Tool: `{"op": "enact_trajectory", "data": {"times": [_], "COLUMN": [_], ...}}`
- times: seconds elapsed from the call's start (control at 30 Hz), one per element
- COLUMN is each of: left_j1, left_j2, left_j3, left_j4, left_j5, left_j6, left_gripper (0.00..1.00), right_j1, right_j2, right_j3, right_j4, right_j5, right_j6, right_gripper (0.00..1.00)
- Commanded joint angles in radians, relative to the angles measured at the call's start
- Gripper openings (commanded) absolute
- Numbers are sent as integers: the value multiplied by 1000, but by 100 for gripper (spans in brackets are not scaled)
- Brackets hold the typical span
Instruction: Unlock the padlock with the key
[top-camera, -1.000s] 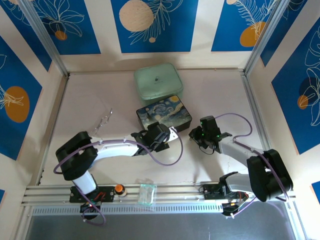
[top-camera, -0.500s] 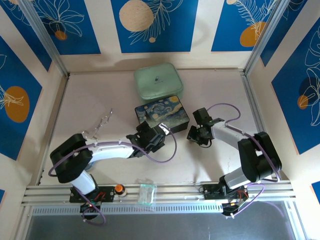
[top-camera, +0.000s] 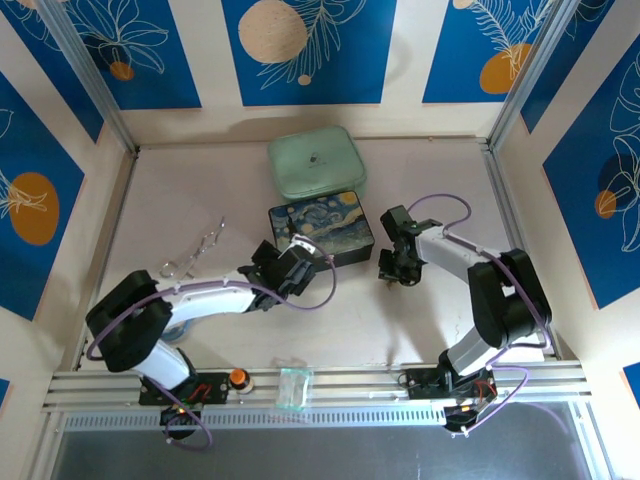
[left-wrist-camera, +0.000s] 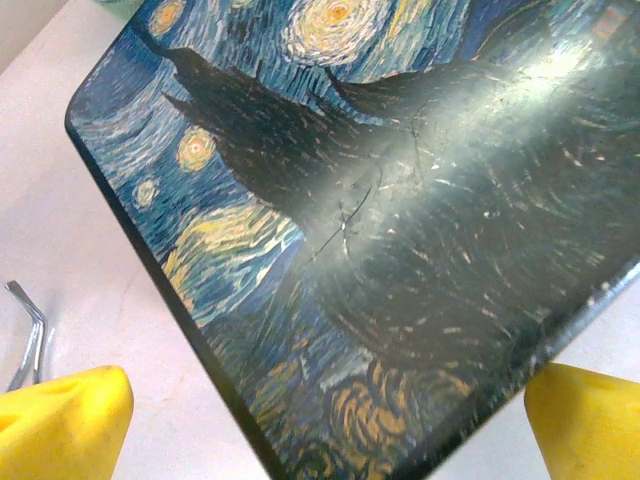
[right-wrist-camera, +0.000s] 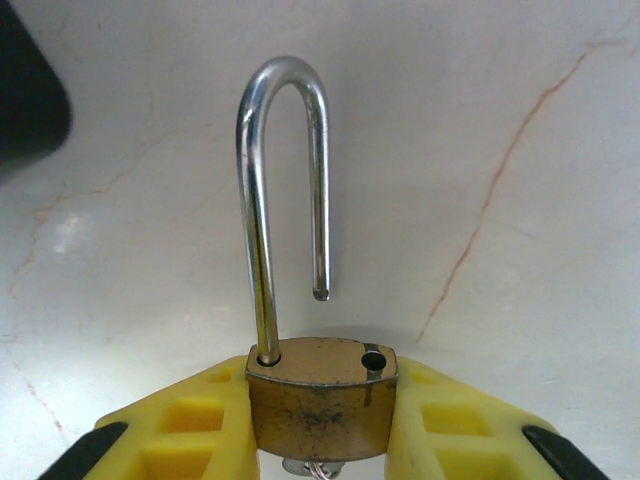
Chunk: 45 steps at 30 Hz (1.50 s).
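The brass-yellow padlock (right-wrist-camera: 320, 405) sits upright between the yellow pads of my right gripper (right-wrist-camera: 322, 425), which is shut on its body. Its silvery shackle (right-wrist-camera: 262, 200) is raised, with the free end hanging clear above its hole. A sliver of grey metal, the key (right-wrist-camera: 315, 466), pokes out under the padlock body, mostly hidden. In the top view the right gripper (top-camera: 392, 268) hovers low over the table, right of the starry-night box (top-camera: 322, 228). My left gripper (top-camera: 297, 258) is open at the box's near-left corner, its yellow fingertips (left-wrist-camera: 60, 425) spread either side of the corner, off the lid (left-wrist-camera: 400, 220).
A mint-green case (top-camera: 316, 162) lies behind the box. A silvery looped wire piece (top-camera: 195, 250) lies on the table to the left, its end (left-wrist-camera: 25, 345) beside my left finger. A small clear bag (top-camera: 294, 385) and an orange knob (top-camera: 238, 378) sit on the front rail.
The right gripper has turned nearly in place with the padlock. The left gripper has slid left along the box's near edge; the box shifted slightly left.
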Motion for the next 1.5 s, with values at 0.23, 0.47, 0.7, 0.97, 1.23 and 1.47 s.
{"op": "enact_trajectory", "data": {"times": [0.23,0.47,0.7,0.97,1.23,1.47], "left_j1": [4,27,125,245,405,654], "left_j2": [-219,-382,-544,-645,-677,-490], "left_j3": [-113,-156,-239,-226,-290,-409], "left_j4": [74,17,19,-121,5,350], "left_j5": [184,229,317,200,-101,45], "left_j6": [-174,-271,-342,-342,-86,63], "left_gripper": [99,99,99,100,99,100], "right_j1": [-24,-55,-35,-35,-82,-180], "right_j2": [52,69,134,28,-189,-294], "right_j3": [30,36,75,91,53,-206], "right_j4": [-104,-106,-133,-170,90,673], "right_j5": [67,73,72,70,228,199], "right_j6": [-114,-166,-191,-152,-247,-471], "right_gripper": [27,27,37,78,100,99]}}
